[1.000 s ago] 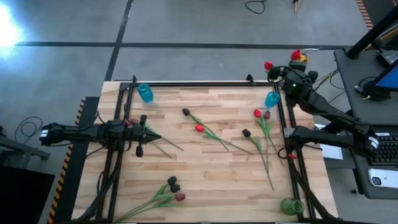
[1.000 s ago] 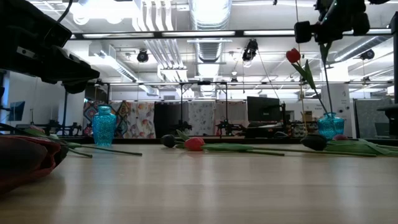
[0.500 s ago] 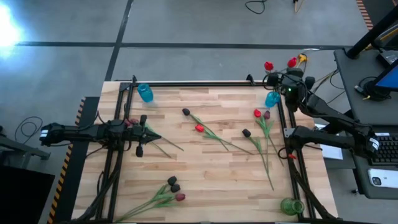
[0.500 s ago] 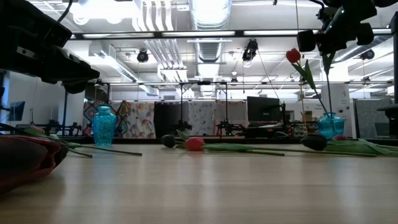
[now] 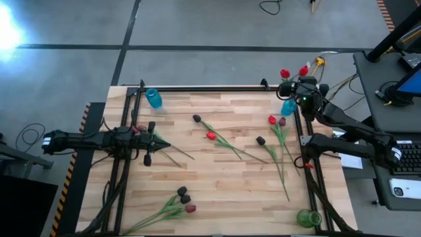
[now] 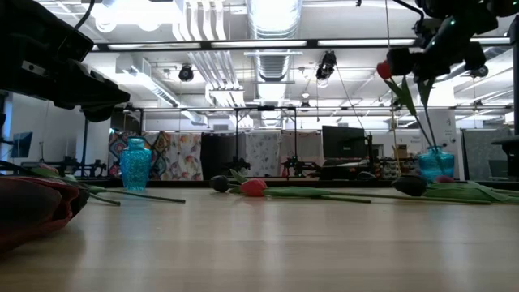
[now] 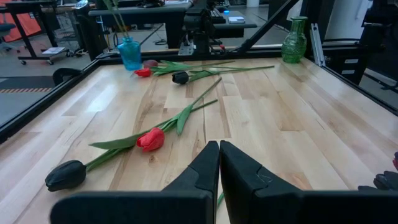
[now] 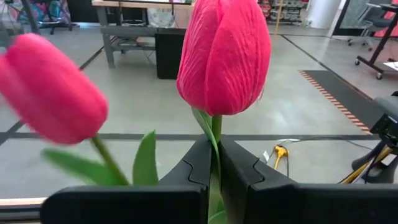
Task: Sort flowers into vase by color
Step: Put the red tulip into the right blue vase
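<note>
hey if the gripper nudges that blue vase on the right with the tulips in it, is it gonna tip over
Probably fairly easily. The blue vase looks small and narrow, while the red tulips stand tall above it, so it seems top-heavy. The right gripper, shut on one stem, could lever it sideways. It also sits near the table edge.

Wood-plank table (image 5: 217,178); glossy blue glass vase (image 5: 153,99).

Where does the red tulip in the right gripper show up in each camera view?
High: red tulip beyond the far right corner, above the right gripper.
Low: upper right, stem below the dark gripper.
Left wrist: upper left, only its stem in view.
Right wrist: centre, stem between the fingers.
Shared landmark: blue vase beneath it.
</note>
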Controlling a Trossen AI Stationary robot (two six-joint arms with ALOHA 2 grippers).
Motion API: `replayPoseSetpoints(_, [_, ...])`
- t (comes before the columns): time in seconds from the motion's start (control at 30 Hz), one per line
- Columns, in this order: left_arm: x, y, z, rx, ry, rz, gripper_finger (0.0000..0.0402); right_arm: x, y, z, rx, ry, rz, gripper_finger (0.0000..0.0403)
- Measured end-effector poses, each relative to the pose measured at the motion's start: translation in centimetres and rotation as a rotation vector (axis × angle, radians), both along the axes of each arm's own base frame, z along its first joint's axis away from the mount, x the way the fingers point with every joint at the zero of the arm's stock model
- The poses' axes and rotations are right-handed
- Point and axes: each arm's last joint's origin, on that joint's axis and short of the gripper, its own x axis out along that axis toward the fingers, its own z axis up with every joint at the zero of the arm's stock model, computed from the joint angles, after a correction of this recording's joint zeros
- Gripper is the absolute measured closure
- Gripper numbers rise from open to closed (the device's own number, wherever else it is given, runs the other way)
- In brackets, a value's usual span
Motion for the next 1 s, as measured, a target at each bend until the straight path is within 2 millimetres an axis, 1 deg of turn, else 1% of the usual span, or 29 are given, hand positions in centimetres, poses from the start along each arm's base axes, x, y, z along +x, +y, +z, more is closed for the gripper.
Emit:
replayPoseSetpoints(0.5, [0.0,0.0,0.0,0.000,0.000,0.000,0.0402,-0.1,0.0,0.0,0.000,0.007,0.002,0.0390])
replayPoseSetpoints(0.7, [0.0,0.0,0.0,0.000,0.000,0.000,0.0402,-0.4,0.3,0.7,-0.017,0.006,0.008,0.0389])
replayPoseSetpoints(0.8, [0.0,0.0,0.0,0.000,0.000,0.000,0.0402,-0.5,0.4,1.2,-0.025,0.003,0.009,0.0379])
replayPoseSetpoints(1.0, [0.0,0.0,0.0,0.000,0.000,0.000,0.0402,-0.4,0.3,1.2,-0.020,0.007,0.009,0.0340])
